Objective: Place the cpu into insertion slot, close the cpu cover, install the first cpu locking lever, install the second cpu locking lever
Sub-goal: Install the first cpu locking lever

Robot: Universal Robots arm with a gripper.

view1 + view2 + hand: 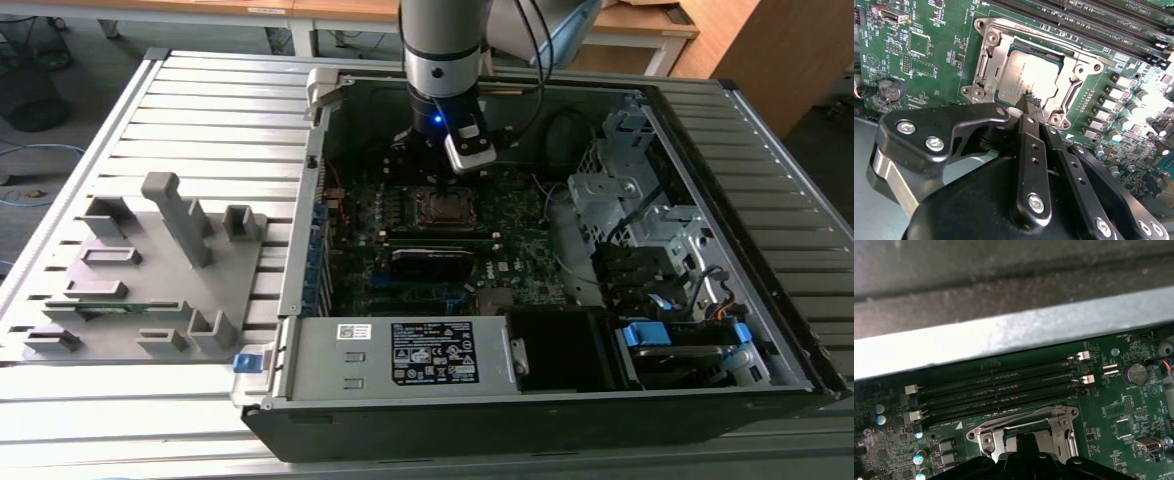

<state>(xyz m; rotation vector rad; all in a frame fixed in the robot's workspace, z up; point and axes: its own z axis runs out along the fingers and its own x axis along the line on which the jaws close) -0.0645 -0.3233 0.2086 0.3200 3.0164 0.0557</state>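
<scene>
The cpu (1021, 75) lies flat in the insertion slot (447, 208) on the green motherboard, its dull grey top showing through the window of the cpu cover (988, 57). The silvery cover frame appears to lie down around the chip, and its rim (989, 432) also shows in the first wrist view. My gripper (1029, 101) is shut with nothing between its black fingers (1029, 145). Its tips hover at the socket's edge, just over the frame. In the exterior view the gripper (443, 185) hangs straight above the socket inside the open computer case.
Long black memory slots (999, 385) run beside the socket, with the case wall (1004, 335) behind them. A coin battery (889, 89) sits on the board. The power supply (400, 355), drive cages (641, 200) and a grey fixture plate (147, 270) surround the work area.
</scene>
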